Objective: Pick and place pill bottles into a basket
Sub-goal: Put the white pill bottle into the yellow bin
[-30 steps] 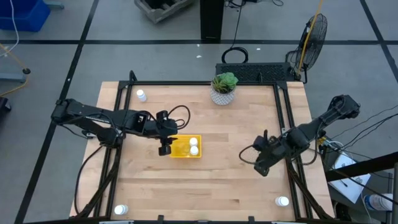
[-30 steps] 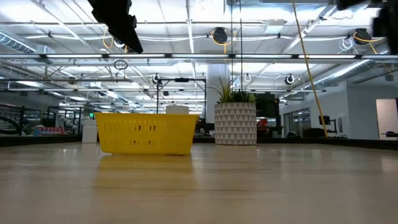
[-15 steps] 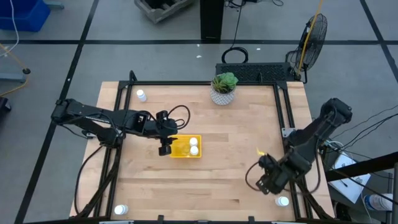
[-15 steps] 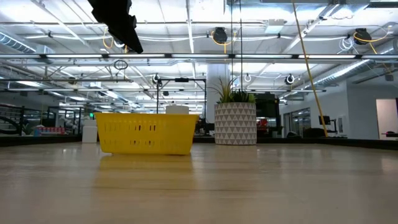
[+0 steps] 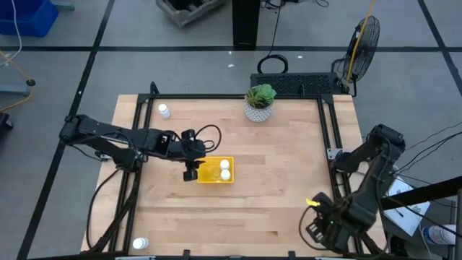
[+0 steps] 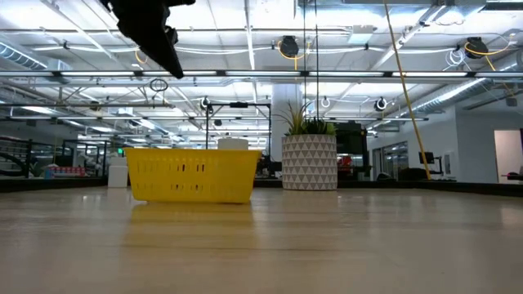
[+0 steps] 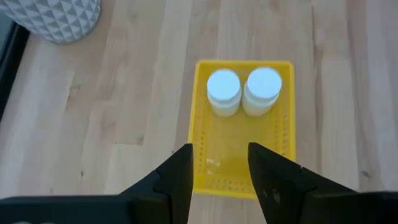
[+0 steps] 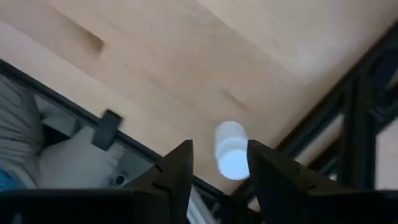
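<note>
The right gripper (image 8: 217, 186) is held open over a small white pill bottle (image 8: 231, 151) at the near right table corner, likely so it can be grabbed. It was nearer the middle a second ago. Farther off, two white pill bottles (image 7: 244, 91) are seen in the square yellow basket (image 7: 277, 162). The left gripper (image 7: 219, 177) is held open above it, unmoved.
</note>
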Motion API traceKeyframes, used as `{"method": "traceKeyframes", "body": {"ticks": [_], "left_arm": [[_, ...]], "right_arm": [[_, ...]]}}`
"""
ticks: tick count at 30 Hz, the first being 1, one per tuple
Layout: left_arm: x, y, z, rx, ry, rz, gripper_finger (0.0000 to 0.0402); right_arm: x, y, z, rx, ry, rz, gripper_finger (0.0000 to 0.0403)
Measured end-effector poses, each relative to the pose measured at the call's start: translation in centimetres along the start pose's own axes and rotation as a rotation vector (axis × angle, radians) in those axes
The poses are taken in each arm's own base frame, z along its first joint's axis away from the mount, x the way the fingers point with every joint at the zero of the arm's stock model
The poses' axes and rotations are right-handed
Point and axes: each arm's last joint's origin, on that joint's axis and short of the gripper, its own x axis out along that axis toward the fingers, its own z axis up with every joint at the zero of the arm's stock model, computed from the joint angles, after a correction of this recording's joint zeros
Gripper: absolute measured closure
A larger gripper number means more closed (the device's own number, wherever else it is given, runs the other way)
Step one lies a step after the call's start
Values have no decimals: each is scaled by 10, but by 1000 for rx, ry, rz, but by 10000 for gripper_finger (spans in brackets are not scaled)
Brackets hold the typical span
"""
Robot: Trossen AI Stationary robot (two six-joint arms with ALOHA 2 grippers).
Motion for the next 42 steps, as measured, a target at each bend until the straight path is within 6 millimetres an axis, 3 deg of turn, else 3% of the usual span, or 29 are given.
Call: {"method": "traceKeyframes", "body": {"ticks": [5, 13, 16, 18, 20, 27, 38, 42], "left_arm": [[8, 0, -9, -6, 38, 5, 245], [12, -1, -13, -5, 46, 6, 245], [12, -1, -11, -1, 30, 4, 245], [12, -1, -11, 0, 29, 4, 245], [12, -1, -11, 1, 29, 4, 245], [12, 0, -11, -1, 30, 5, 245], [12, 0, -12, -4, 31, 4, 245], [12, 0, -12, -9, 32, 5, 245]], "right_arm": [[-1, 3, -14, -115, 47, 89, 242], [-4, -3, -7, -109, 139, -9, 157], [2, -3, -6, -84, 114, 4, 128], [7, -3, -5, -161, 85, 14, 117], [12, -4, -2, -216, 96, -6, 110], [16, -7, -5, -128, 197, -65, 103], [16, -9, -6, -99, 258, -101, 52], [28, -11, -1, -134, 361, -154, 51]]}}
